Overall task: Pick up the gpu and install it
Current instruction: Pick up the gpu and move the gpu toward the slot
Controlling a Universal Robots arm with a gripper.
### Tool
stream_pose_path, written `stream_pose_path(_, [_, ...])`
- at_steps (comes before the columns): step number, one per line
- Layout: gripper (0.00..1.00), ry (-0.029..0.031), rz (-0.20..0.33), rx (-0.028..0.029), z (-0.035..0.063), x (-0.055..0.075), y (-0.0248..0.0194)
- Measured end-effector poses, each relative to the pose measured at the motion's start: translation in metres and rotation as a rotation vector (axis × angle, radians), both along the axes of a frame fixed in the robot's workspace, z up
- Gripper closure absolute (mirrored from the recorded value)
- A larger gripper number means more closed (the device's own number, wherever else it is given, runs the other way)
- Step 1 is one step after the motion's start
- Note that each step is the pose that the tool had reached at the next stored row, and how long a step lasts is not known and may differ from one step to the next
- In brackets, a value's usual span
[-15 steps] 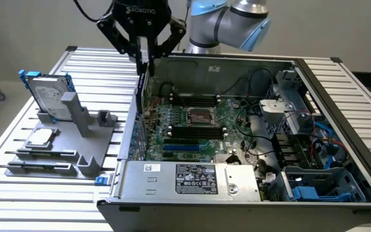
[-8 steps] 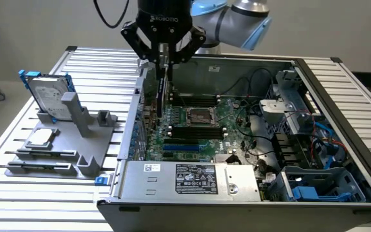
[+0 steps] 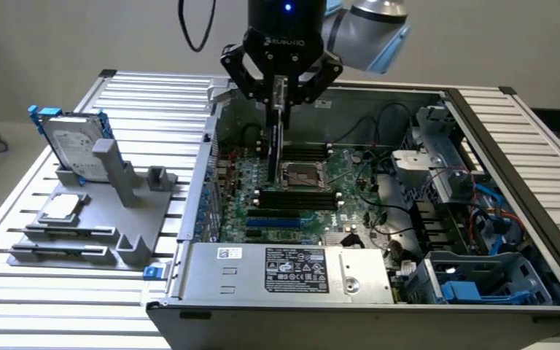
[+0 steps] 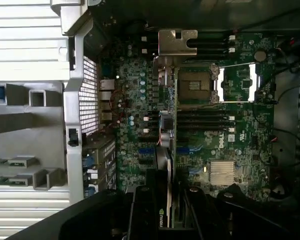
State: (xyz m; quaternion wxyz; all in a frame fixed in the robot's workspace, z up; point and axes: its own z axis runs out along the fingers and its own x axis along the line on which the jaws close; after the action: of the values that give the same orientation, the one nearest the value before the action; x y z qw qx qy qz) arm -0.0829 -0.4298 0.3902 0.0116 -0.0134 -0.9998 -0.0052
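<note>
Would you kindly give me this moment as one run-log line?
claw: shut on graphics card | graphics card: upright on edge, over motherboard in open computer case, not yet seated | rack: hard drive, processor chip

gpu [image 3: 277, 138] in hand [image 3: 280, 96], over mobo [image 3: 358, 205]

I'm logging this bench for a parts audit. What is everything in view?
gpu: one, green and black, held upright over the motherboard.
motherboard: one, green, inside the case.
case: one, grey, open, on the table.
power supply: one, silver with black label, along the case's edge nearest the exterior camera.
hard drive: one, silver in a blue frame, standing on the holder.
processor chip: one, silver, lying on the holder.
holder: one, grey, on the table at the exterior view's left.
table: one, slatted silver, under everything.
arm: one, grey and blue, above the case.
gripper: one, black, jaws closed on the gpu.
</note>
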Motion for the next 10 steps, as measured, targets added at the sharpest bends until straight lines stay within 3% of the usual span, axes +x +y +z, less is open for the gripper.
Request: stream_pose_path(10, [0.73,0.0,0.0,-0.0013,-0.0181,0.041,0.0127])
